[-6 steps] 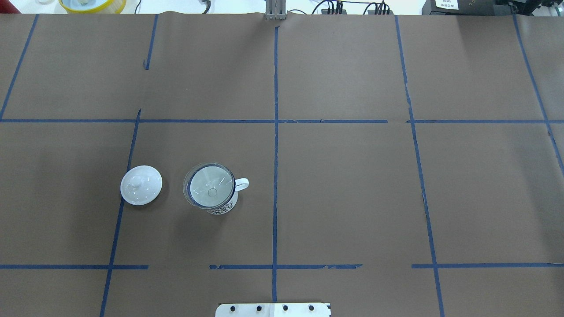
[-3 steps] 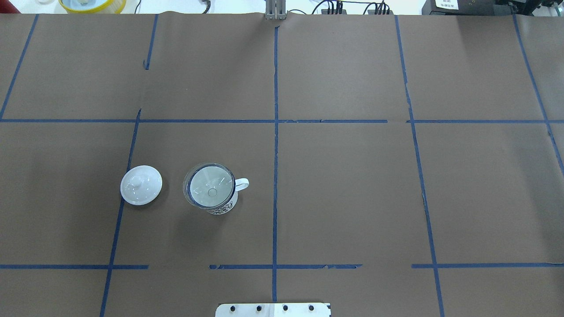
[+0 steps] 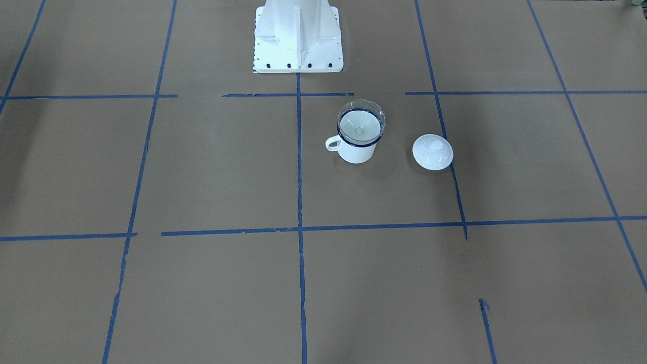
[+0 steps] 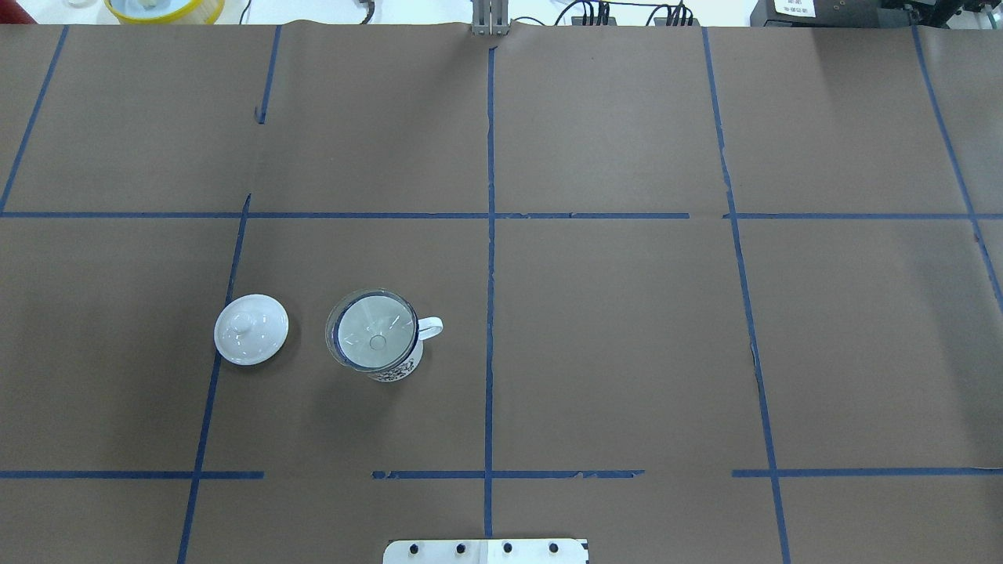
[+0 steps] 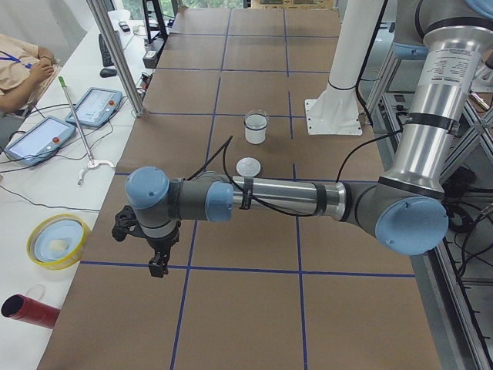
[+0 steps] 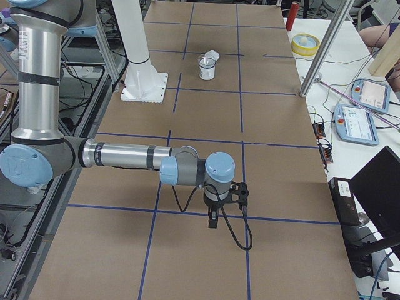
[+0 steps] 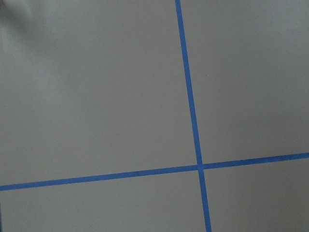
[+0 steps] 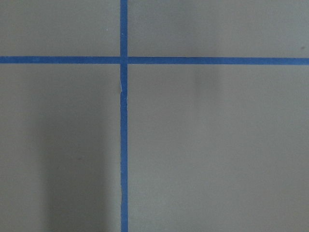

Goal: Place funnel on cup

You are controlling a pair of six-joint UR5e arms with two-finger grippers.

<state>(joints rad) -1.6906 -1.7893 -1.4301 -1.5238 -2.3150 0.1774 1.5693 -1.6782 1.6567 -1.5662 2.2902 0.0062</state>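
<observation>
1. So, the funnel (image 4: 373, 329) is sitting rim-up in the mouth of the cup (image 3: 356, 150), with its spout pointing down inside. The mug is standing upright on the robot's left half of the table, with its handle pointing toward the centre line.
2. A white lid (image 4: 251, 329) with a knob is lying near the mug on its outer side, not touching it.
3. Brown paper (image 4: 627, 329) is covering the whole tabletop, and blue tape lines (image 4: 490, 258) are splitting it into big squares. Both wrist cams are showing nothing but paper and tape crossings.
4. The left gripper (image 5: 158, 266) is hanging over the table's left end, pointing down, well apart from the mug. Its jaws are standing wide open.
5. Same deal with the right gripper (image 6: 213, 220) at the opposite end: it's pointing down and the jaws are wide open.
6. Around the room, the white pedestal (image 3: 298, 35) is standing at the robot's edge. Two touchscreen pendants (image 5: 96, 106) are lying on a side bench, and a yellow bowl (image 5: 65, 231) is sitting near a red tube (image 5: 27, 308).
</observation>
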